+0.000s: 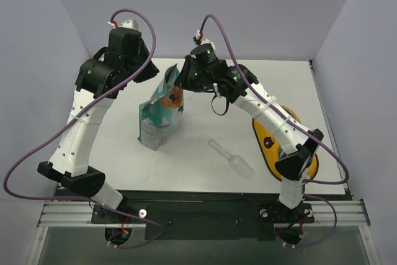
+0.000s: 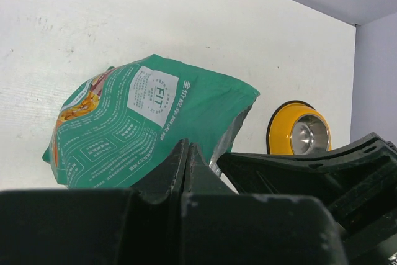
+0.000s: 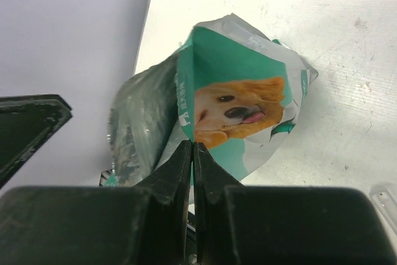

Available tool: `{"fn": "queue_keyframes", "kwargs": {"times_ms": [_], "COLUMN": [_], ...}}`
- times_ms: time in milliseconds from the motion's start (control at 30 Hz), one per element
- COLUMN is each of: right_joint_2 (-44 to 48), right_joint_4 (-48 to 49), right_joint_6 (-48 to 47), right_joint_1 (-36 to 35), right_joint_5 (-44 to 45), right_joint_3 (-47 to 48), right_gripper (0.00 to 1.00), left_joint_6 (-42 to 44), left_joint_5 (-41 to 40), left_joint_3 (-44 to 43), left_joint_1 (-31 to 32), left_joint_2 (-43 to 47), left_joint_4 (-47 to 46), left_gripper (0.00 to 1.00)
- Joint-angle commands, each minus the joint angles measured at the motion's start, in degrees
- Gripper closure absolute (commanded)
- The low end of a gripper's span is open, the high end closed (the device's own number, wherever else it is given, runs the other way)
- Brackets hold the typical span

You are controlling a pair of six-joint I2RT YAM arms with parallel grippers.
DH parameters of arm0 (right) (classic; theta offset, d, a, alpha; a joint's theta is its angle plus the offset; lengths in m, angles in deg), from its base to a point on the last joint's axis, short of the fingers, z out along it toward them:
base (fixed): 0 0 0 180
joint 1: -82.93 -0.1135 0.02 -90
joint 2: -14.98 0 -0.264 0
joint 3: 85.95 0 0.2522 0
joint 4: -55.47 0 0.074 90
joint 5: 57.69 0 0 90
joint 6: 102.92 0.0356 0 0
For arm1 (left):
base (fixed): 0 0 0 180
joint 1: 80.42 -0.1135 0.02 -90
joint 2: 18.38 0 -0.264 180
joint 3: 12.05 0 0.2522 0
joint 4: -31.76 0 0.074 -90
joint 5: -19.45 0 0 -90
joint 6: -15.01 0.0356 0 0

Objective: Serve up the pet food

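Observation:
The pet food is hidden; no kibble shows. A teal-green bag (image 1: 161,116) with a dog picture stands upright at the table's middle, its top open. In the right wrist view its silvery lining (image 3: 133,131) shows beside the dog face (image 3: 239,110). My right gripper (image 3: 193,144) is shut on the folded top edge of the bag, also seen from above (image 1: 184,77). My left gripper (image 2: 187,144) is shut in the air near the bag's green back wall (image 2: 130,122) at the opposite side of the mouth (image 1: 158,71).
A clear plastic scoop (image 1: 232,158) lies on the table right of the bag. A yellow bowl (image 2: 301,130) with a steel inside sits at the right, partly under my right arm (image 1: 263,138). Grey walls close in the back and sides.

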Motion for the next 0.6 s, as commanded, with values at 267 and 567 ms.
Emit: {"fn": "queue_keyframes", "kwargs": {"times_ms": [267,567], "right_joint_2": [-2.66,-2.48], "right_joint_4": [-2.44,-2.18], "right_joint_6": [1.36,1.80], "right_joint_1": [-0.88,-0.70], "right_joint_5": [-2.41,-2.32], "right_joint_3": [4.69,4.51], "right_gripper": [1.00,1.00], "left_joint_6": [1.69,4.42], "left_joint_5": [1.88,-3.13], "left_joint_3": [1.43,7.75], "left_joint_1": [1.10,2.95], "left_joint_2": [-0.68,0.02], "left_joint_4": [-3.77,-4.82], "left_gripper": [0.61,0.59]}}
